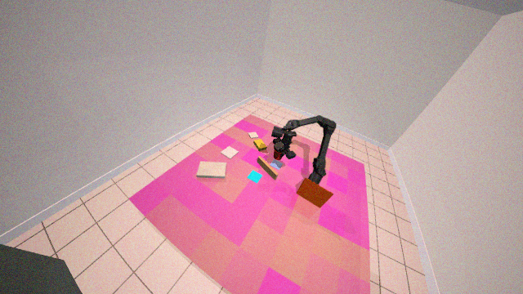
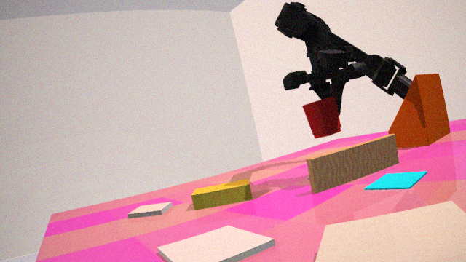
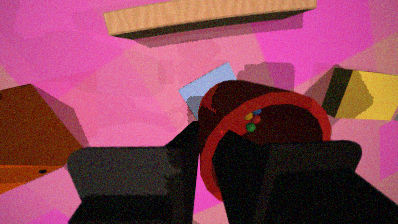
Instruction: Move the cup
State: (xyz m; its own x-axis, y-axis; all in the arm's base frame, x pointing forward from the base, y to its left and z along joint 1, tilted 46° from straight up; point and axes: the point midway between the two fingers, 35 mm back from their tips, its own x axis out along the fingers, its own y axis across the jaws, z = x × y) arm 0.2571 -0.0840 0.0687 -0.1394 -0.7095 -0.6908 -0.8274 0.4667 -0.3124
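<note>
The red cup (image 1: 278,153) (image 2: 322,118) (image 3: 210,107) hangs in the air, slightly tilted, with several small marbles (image 3: 251,122) inside it. My gripper (image 3: 202,126) is shut on the cup's wall, one finger inside the rim and one outside. The light blue pad (image 1: 276,164) (image 3: 207,84) lies below the cup, partly hidden by it in the wrist view. The cyan pad (image 1: 254,176) (image 2: 397,180) lies on the other side of the wooden wall, out of the wrist view.
A wooden wall (image 1: 267,167) (image 2: 354,165) (image 3: 210,15) stands between the two pads. A yellow block (image 1: 260,144) (image 2: 222,195) (image 3: 377,95) lies beyond one end. Pale flat slabs (image 1: 211,169) (image 2: 218,245) lie farther off. An orange-brown block (image 1: 315,193) (image 2: 422,113) (image 3: 35,125) stands by the arm's base.
</note>
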